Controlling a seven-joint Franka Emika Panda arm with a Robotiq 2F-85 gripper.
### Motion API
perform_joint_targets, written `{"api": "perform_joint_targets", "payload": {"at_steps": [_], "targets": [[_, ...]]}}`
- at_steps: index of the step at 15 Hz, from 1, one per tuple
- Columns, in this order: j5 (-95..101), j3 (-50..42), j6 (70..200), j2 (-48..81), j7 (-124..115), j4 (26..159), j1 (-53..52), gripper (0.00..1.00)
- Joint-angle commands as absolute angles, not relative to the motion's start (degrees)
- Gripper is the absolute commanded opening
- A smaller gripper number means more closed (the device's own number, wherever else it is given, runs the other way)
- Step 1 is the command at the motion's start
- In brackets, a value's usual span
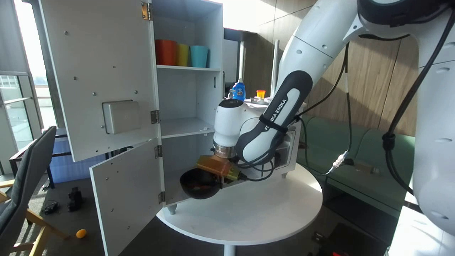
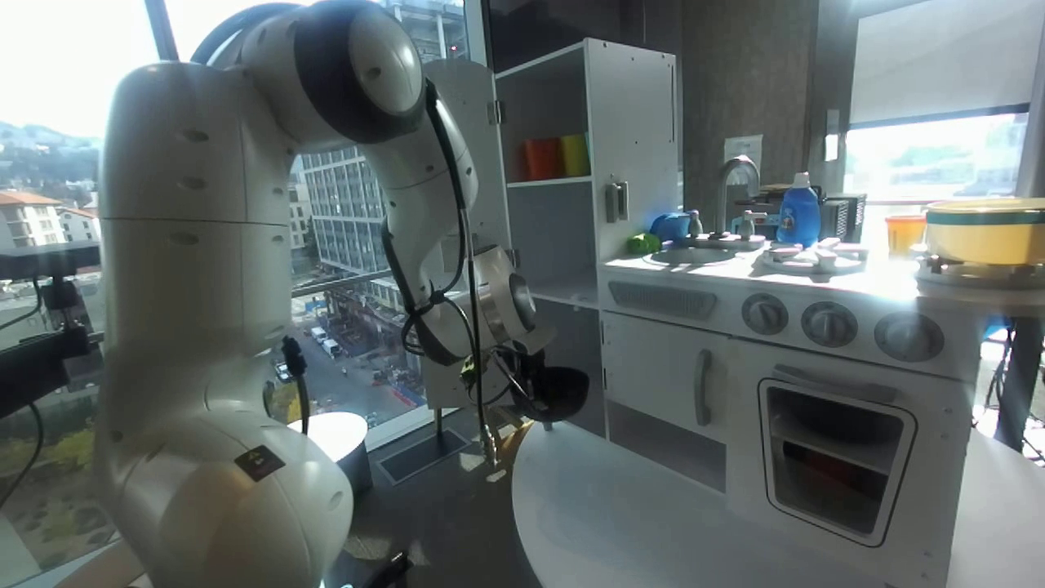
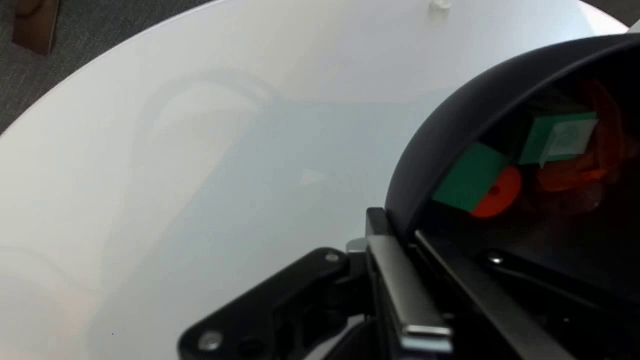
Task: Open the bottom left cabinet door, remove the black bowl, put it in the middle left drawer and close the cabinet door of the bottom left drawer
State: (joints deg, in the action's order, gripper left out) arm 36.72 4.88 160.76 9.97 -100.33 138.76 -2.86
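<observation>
The black bowl [image 1: 199, 186] is held at its rim by my gripper [image 3: 400, 227]. The bowl shows in both exterior views [image 2: 565, 396]; in the wrist view [image 3: 460, 120] green and orange-red pieces lie inside it. The bowl hangs tilted above the table's edge, in front of the bottom left drawer [image 1: 185, 151]. The bottom left cabinet door [image 1: 128, 195] stands swung open to the left in an exterior view. The middle left drawer [image 1: 177, 96] is an open niche above the bottom compartment, with a bare shelf floor.
The tall white door [image 1: 96, 71] also stands open above the lower one. Red, yellow and blue cups [image 1: 166, 52] sit on the upper shelf. The round white table [image 1: 249, 220] carries the kitchen unit. A counter with a blue bottle [image 2: 798, 214] and oven [image 2: 833, 457] is beside the niches.
</observation>
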Motion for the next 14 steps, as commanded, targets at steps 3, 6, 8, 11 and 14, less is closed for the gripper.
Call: {"api": "perform_joint_targets", "payload": {"at_steps": [3, 6, 8, 11, 14], "targets": [[24.6, 6.6, 155.6, -6.2, -83.1, 149.3, -4.6, 0.01], [20.3, 7.5, 149.1, -14.7, -75.3, 151.4, -5.3, 0.01], [19.3, 8.5, 144.5, -20.1, -71.6, 151.5, -5.1, 0.01], [17.0, 9.7, 138.9, -26.3, -66.7, 150.3, -5.1, 0.01], [14.9, 11.0, 135.3, -30.1, -63.7, 147.6, -4.5, 0.01]]}}
